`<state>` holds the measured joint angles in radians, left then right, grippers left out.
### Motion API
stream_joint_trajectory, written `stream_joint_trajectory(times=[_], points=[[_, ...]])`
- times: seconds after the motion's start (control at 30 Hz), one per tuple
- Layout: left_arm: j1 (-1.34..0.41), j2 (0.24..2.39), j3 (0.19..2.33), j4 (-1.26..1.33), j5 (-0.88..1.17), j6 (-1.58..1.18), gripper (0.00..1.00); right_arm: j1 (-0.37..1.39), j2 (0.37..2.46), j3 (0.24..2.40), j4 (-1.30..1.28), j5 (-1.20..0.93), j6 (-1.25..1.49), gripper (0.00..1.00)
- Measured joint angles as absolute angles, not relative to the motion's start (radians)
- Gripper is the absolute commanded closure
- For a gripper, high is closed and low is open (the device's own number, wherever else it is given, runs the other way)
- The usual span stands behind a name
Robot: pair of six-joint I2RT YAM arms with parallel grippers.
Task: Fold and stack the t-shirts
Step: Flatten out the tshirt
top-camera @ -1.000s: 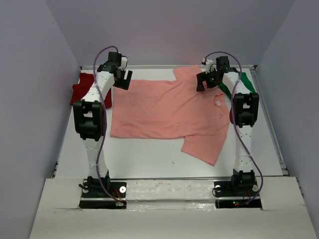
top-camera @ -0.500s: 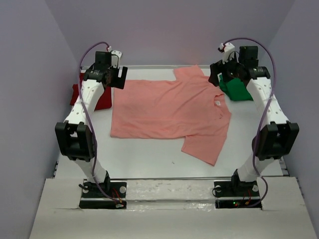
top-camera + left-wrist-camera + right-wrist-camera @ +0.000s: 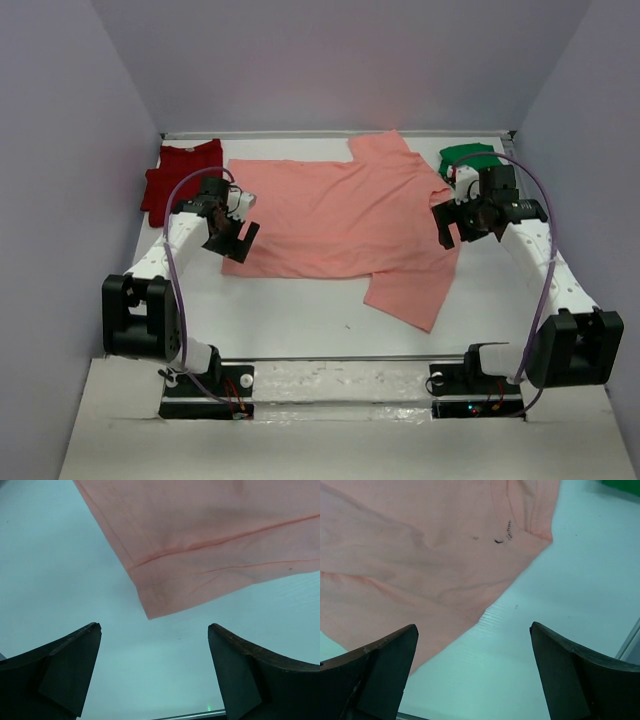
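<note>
1. The left gripper [image 3: 238, 240] is wide open and holds nothing. It hangs right over the near left corner of the salmon-pink shirt [image 3: 340, 215]. In the left wrist view, that corner sits between the two fingers.
2. The right gripper [image 3: 447, 225] is wide open too, and it is empty. It hangs over the right edge of the salmon-pink shirt, just to the near side of the neck hole.
3. The salmon-pink shirt lies flat and spread out on the table [image 3: 300, 320]. Its neck is to the right and its bottom hem is to the left. One sleeve points away from the arms and one points toward them.
4. The dark red shirt [image 3: 180, 170] lies past the far left corner of the salmon-pink shirt. The green shirt [image 3: 465, 155] lies past its far right side. Neither one touches a gripper.
5. I think the step now is to grab the salmon-pink shirt for its first fold.
6. To do it well, each gripper should go straight down and pinch the cloth a little way in from the edge, so it does not slip out.
7. Both should pinch both layers, lift together and move evenly, so the shirt folds flat with no bumps.
</note>
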<state>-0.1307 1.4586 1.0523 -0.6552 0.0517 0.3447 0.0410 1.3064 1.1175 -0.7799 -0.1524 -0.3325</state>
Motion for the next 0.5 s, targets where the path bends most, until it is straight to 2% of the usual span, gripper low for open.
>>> stream_joint_trajectory(times=[0.5], points=[[-0.129,1.443,0.981,-0.652,0.06,0.377,0.01,0.041,1.268,1.063,-0.835,-0.058,-0.307,0.0]])
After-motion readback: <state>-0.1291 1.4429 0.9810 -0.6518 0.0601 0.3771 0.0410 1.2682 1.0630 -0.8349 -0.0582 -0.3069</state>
